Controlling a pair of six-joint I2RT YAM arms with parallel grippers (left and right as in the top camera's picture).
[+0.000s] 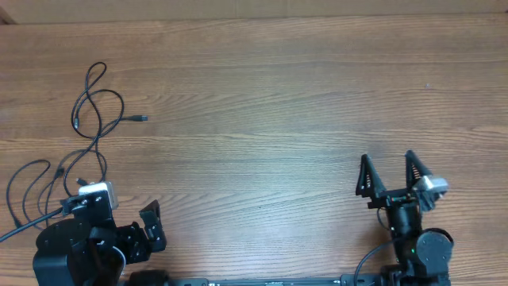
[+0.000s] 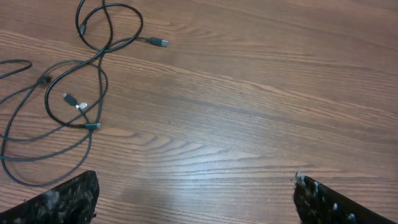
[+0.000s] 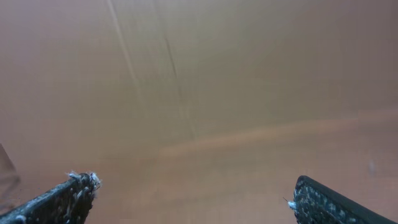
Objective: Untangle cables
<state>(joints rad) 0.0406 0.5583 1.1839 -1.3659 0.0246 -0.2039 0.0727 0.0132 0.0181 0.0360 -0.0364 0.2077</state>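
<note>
The cables [image 1: 86, 96] are thin black cords lying in loose, crossing loops on the left of the wooden table [image 1: 262, 103]. One small plug end points right [image 1: 141, 118]. In the left wrist view the cables [image 2: 99, 59] fill the upper left, with several plug ends showing. My left gripper [image 1: 113, 211] is open and empty, just below the lower loops, and its fingers frame bare wood [image 2: 196, 186]. My right gripper [image 1: 389, 171] is open and empty at the lower right, far from the cables. The right wrist view [image 3: 194, 186] shows only blurred brown surface.
One cable loop [image 1: 20, 191] runs close to the table's left edge beside the left arm's base [image 1: 67, 250]. The right arm's base [image 1: 417, 246] sits at the front edge.
</note>
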